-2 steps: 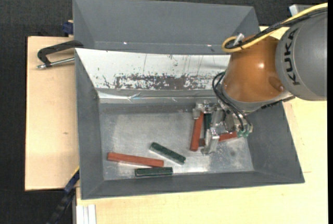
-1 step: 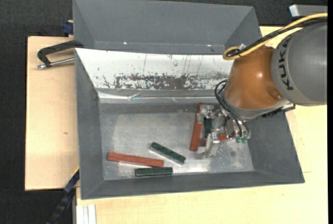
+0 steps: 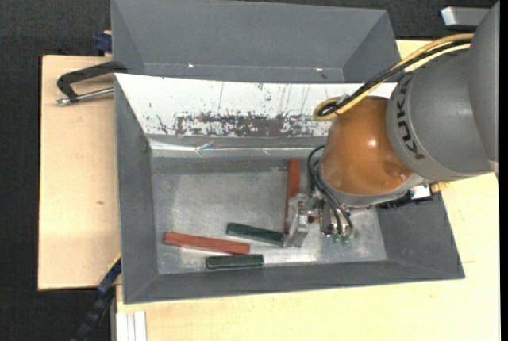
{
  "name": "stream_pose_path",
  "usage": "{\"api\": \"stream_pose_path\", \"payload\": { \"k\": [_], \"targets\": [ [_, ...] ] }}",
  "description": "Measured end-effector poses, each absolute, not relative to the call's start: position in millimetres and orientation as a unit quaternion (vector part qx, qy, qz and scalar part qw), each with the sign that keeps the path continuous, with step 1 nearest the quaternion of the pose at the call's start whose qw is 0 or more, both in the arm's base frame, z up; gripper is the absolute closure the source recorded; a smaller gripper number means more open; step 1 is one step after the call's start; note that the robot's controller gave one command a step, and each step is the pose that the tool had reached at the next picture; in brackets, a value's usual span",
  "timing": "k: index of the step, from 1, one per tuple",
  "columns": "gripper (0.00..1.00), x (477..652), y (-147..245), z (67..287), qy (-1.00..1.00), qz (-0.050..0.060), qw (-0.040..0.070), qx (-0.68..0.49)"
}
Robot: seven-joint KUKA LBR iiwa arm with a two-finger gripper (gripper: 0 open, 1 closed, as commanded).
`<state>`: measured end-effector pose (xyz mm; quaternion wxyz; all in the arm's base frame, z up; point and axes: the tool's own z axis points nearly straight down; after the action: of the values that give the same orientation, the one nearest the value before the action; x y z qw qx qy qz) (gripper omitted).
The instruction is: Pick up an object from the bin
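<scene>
The tool (image 3: 302, 224) is low in the bin (image 3: 131, 197), at the end of a dark green stick (image 3: 252, 232) on its left. Apart or together? Cannot tell. It might shove the stick away.

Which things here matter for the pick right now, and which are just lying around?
In play: bin; short red stick and upper green stick, nearest the arm.
Lying about: long red stick; lower green stick, by the front wall.

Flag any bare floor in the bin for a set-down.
Bare: back-left bin floor, between the corner and the red stick. Crowded: front centre to right, with upper green stick, lower green stick and orange stick by the gripper.
</scene>
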<state>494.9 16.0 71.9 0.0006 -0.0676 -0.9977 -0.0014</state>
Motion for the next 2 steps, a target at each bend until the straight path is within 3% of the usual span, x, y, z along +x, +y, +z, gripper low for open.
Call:
{"api": "stream_pose_path", "payload": {
  "k": [1,2],
  "targets": [
    [0.0,494.9,15.4,70.8,-0.998,-0.001,0.0,-0.068],
    [0.0,494.9,15.4,70.8,-0.998,-0.001,0.0,-0.068]
  ]
}}
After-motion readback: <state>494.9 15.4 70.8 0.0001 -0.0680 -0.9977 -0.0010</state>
